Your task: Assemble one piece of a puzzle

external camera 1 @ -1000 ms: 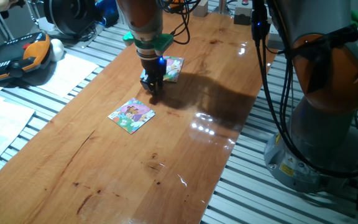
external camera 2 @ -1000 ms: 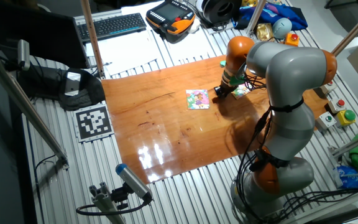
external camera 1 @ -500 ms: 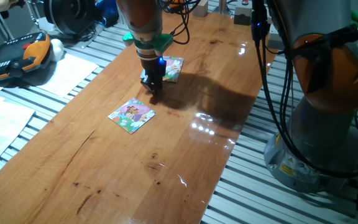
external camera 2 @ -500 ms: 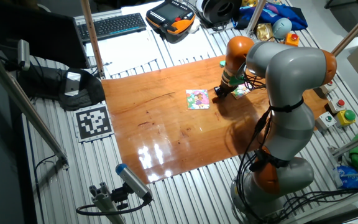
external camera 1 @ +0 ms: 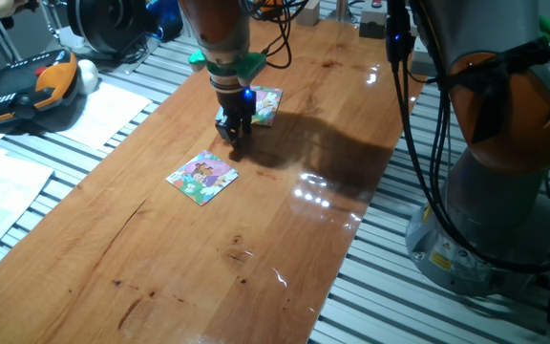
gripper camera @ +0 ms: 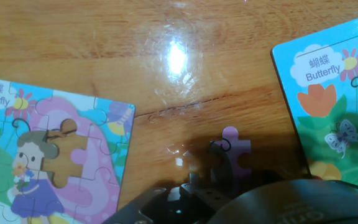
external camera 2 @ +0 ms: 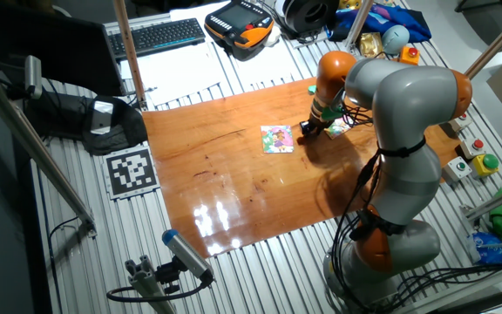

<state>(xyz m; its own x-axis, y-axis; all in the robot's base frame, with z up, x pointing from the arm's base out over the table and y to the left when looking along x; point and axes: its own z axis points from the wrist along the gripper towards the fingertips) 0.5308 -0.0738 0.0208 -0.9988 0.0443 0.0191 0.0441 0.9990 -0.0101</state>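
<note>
The puzzle [gripper camera: 39, 134] lies at the left of the hand view, with an empty piece-shaped hole [gripper camera: 67, 152] showing bare wood. The tiny purple piece [gripper camera: 232, 138] lies flat on the table to its right, between the two boards. My gripper [gripper camera: 229, 174] is down at the table, its dark fingers open around the piece's lower half, which they hide. In one fixed view the gripper [external camera 1: 236, 141] stands narrow and upright just behind the puzzle [external camera 1: 203, 177]. The other fixed view shows the gripper [external camera 2: 308, 130] right of the puzzle [external camera 2: 277, 139].
A second picture board [gripper camera: 334, 93] marked "Butterfly" lies close on the piece's other side, partly behind the hand [external camera 1: 264, 103]. The wooden table [external camera 1: 189, 268] sits on a slatted metal frame, with a teach pendant [external camera 1: 22, 86] and papers to the left.
</note>
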